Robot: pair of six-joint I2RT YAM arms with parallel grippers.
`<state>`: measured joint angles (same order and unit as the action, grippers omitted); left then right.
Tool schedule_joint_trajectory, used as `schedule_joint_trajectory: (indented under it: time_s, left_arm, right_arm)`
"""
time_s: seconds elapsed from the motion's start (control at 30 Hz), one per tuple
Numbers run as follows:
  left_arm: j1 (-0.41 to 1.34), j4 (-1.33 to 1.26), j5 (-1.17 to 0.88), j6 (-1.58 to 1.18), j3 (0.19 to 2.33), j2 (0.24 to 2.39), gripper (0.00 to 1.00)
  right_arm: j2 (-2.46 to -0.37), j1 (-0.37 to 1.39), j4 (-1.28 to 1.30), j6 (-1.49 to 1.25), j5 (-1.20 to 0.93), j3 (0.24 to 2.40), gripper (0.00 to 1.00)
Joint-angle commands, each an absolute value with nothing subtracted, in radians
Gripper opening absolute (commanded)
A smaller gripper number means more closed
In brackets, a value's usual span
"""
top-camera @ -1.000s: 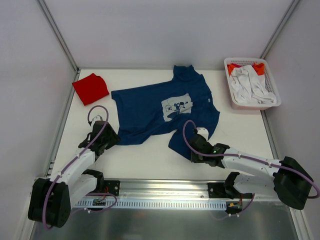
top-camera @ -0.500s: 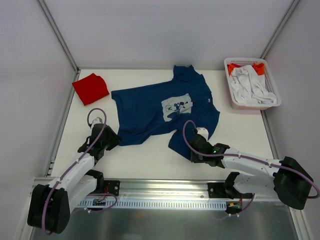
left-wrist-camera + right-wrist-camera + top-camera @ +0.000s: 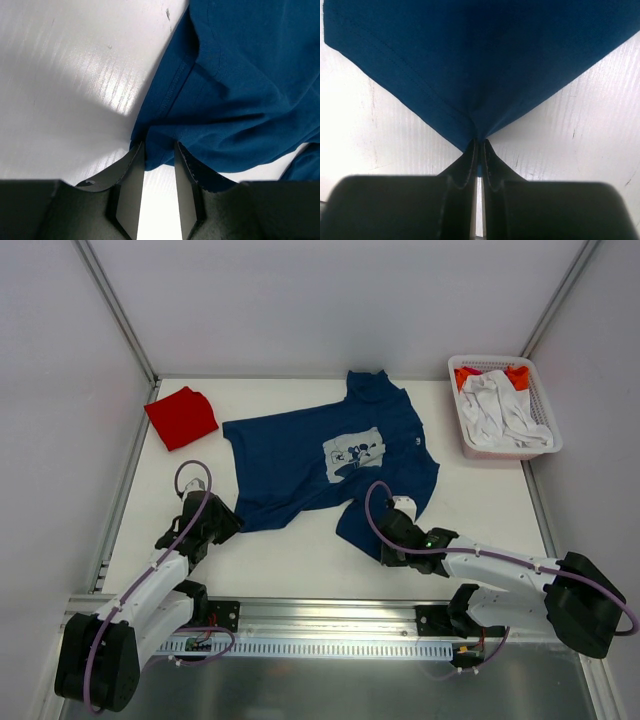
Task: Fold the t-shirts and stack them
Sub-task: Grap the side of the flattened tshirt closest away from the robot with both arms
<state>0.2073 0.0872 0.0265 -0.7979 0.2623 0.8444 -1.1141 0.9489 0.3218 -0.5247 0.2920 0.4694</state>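
The navy blue t-shirt [image 3: 330,455] lies spread on the white table, print side up. A red t-shirt [image 3: 182,417] lies folded at the far left. My left gripper [image 3: 222,521] is at the navy shirt's near-left hem corner. In the left wrist view the jaws [image 3: 159,146] stand a little apart with that corner of navy cloth [image 3: 240,90] bunched between the tips. My right gripper [image 3: 386,541] is at the shirt's near-right corner. In the right wrist view it [image 3: 480,141] is shut on the navy cloth [image 3: 480,60], which fans out from the pinch.
A pale pink slatted basket [image 3: 510,452] stands at the far right, holding white cloth [image 3: 500,410] and something orange [image 3: 515,375]. Metal frame posts rise at the back corners. A rail runs along the near table edge.
The left gripper has crept slightly nearer the hem corner, and its jaws have narrowed around the cloth. The right arm and the shirt have not visibly moved.
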Motion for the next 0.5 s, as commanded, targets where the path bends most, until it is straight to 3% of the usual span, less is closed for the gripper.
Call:
schedule_joint_trajectory:
  time_s: [0.0,0.23,0.37,0.47]
  left_arm:
    - [0.198,0.083,0.011,-0.807,0.258,0.833,0.29]
    - [0.198,0.094,0.009,-0.808,0.249,0.816,0.19]
    - [0.198,0.107,0.005,-0.81,0.253,0.805,0.0]
    - [0.198,0.136,0.003,-0.81,0.271,0.787,0.0]
  right_arm:
    - [-1.115,0.953,0.298,-0.546,0.281,0.463,0.0]
    - [-1.131,0.954,0.293,-0.543,0.276,0.472,0.0]
    - [-1.127,0.954,0.298,-0.545,0.278,0.471,0.0]
    - [-1.109,0.953,0.311,-0.543,0.287,0.479,0.0]
